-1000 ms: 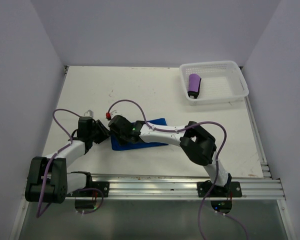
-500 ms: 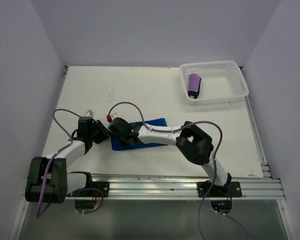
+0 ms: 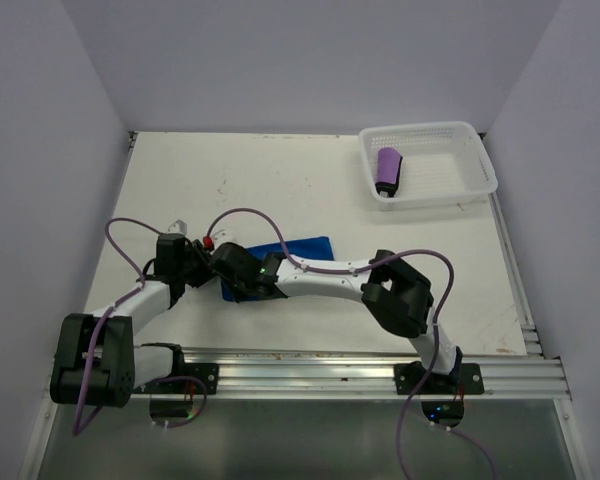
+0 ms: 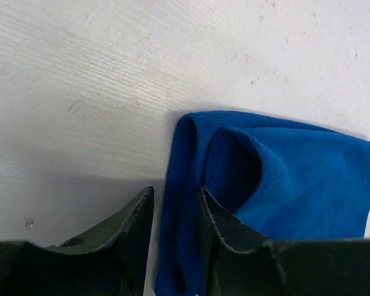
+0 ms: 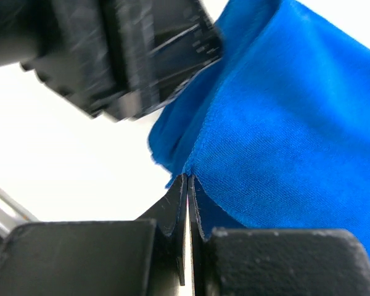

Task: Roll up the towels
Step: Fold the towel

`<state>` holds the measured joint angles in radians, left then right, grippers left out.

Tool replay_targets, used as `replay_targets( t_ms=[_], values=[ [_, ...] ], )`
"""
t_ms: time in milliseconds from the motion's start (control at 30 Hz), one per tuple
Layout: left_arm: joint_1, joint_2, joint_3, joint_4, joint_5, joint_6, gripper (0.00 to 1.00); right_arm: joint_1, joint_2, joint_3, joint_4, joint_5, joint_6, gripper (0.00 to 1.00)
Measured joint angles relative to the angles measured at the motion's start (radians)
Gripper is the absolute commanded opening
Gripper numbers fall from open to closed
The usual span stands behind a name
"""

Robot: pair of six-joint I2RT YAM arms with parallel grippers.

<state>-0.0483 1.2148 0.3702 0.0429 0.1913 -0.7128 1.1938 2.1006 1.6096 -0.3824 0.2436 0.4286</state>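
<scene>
The bright blue towel lies at the table's left middle, its near-left part hidden under my right arm. In the left wrist view the towel has a folded edge standing between my left gripper's fingers, which stay part open around that fold. My right gripper is shut, pinching the towel's edge at its tips, right beside the left gripper. The right gripper reaches across the towel from the right. The dark purple towel lies rolled in the white mesh basket.
The basket stands at the table's far right corner. Purple cables loop over both arms near the towel. The left gripper's black body fills the upper left of the right wrist view, very close. A metal rail runs along the near edge.
My right gripper has moved slightly nearer, still up against the left gripper, drawing the blue towel's edge along. The left arm has barely moved.
</scene>
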Motion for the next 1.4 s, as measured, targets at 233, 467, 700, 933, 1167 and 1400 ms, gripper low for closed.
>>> replay_targets(
  t_ms=[233, 467, 700, 933, 1167, 1400],
  values=[
    [0.0, 0.0, 0.0, 0.0, 0.0, 0.0, 0.38, 0.016, 0.0, -0.003, 0.004, -0.027, 0.023, 0.07],
    [0.0, 0.0, 0.0, 0.0, 0.0, 0.0, 0.38, 0.016, 0.0, -0.006, 0.003, -0.03, 0.034, 0.27],
    [0.0, -0.006, 0.0, -0.009, -0.007, 0.001, 0.38, 0.016, -0.027, -0.058, 0.008, -0.016, 0.029, 0.44],
    [0.0, -0.052, 0.023, -0.064, -0.04, 0.0, 0.39, 0.005, -0.286, -0.278, 0.02, 0.042, 0.034, 0.59],
    [0.0, -0.076, 0.143, -0.157, -0.09, 0.0, 0.42, -0.099, -0.546, -0.502, 0.069, 0.067, 0.057, 0.61],
    [0.0, -0.146, 0.291, -0.279, -0.207, 0.027, 0.44, -0.397, -0.756, -0.714, 0.076, 0.065, 0.105, 0.69]
  ],
)
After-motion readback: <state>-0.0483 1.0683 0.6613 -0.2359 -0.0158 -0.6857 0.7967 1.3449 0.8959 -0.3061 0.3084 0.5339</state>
